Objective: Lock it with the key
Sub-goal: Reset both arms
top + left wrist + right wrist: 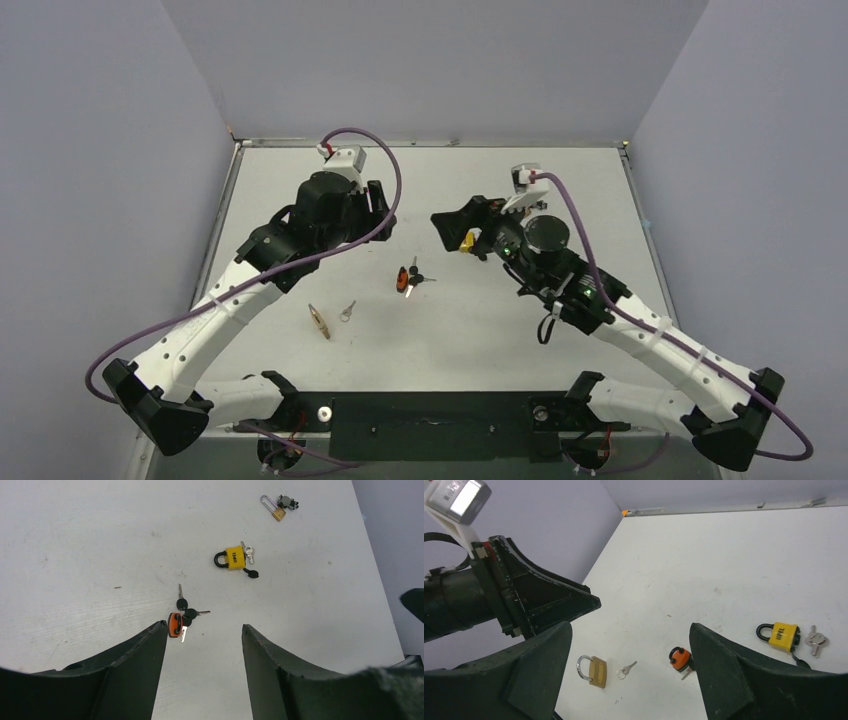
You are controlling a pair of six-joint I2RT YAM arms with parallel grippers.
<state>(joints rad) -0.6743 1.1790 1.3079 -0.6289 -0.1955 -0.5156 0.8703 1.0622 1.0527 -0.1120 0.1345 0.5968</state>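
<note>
Yellow padlock lies untouched on the counter. Left hand and right hand spread wide, empty. Job looks unstarted.

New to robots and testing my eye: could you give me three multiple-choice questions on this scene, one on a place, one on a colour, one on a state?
1. The lone silver key lies: A in a drawer; B between the brass padlock and the orange padlock; C on a shelf.
2. The black-shackled padlock has a body that is: A yellow; B green; C blue.
3. The left gripper and right gripper are: A both open and empty; B both shut on keys; C one open, one shut.
Answers: 1 B, the right wrist view shows it between them. 2 A, both wrist views show yellow. 3 A, each gapes wide, holding nothing.
</note>
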